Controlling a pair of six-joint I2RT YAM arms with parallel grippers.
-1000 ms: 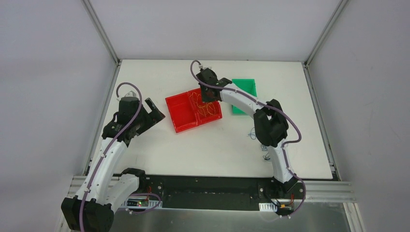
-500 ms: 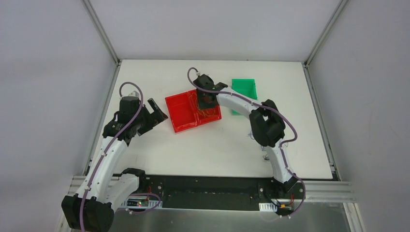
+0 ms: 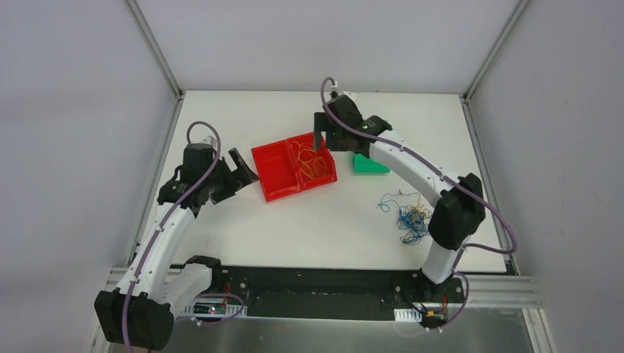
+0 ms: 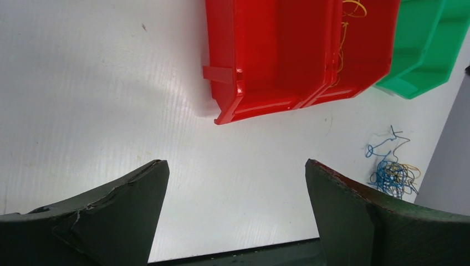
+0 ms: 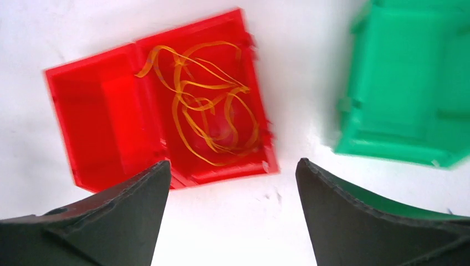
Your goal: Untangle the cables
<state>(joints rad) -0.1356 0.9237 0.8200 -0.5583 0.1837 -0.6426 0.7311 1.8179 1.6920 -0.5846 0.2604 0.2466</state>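
Top view: the left end effector [image 3: 241, 168] hovers left of the red bin [image 3: 274, 176], and the right end effector [image 3: 321, 142] hangs over the bin's upper right edge. Orange cables [image 3: 309, 163] lie in the bin's right compartment. A blue-and-orange tangle [image 3: 410, 218] sits on the desk [image 3: 331, 220] at lower right.

Left wrist view: jaws spread wide, holding nothing.

Right wrist view: jaws spread wide and empty above the orange cables, with the green bin [image 5: 410, 83] at upper right.

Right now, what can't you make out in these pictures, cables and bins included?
Green bin: in the top view the right arm covers most of it, and both wrist views crop it at an edge.
Blue and yellow tangle: in the top view the strands are too fine to trace singly.
Orange cables in the red bin: the right wrist view is blurred, so knots are unclear.
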